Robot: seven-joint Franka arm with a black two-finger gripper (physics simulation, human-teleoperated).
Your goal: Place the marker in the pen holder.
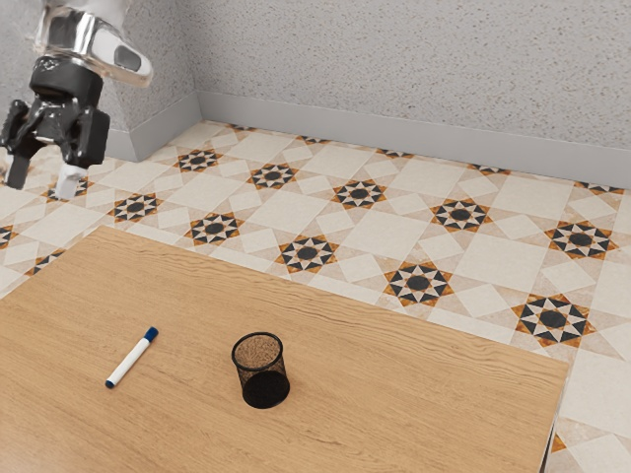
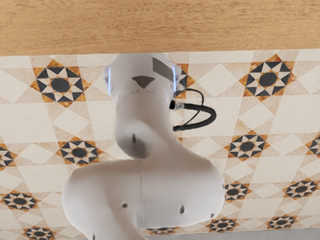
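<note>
Black mesh pen holder (image 1: 263,382) stands upright; marker (image 1: 131,359) lies outside

Room of unclear kind, star-patterned floor tiles (image 1: 358,193), speckled grey wall (image 1: 394,59), wooden table (image 1: 394,394)

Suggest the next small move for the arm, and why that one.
I'd probably bring the open gripper across toward a spot above the marker before lowering. The gripper is empty, up at the exterior view's upper left, while the marker lies flat on the table, outside the upright pen holder.
</note>
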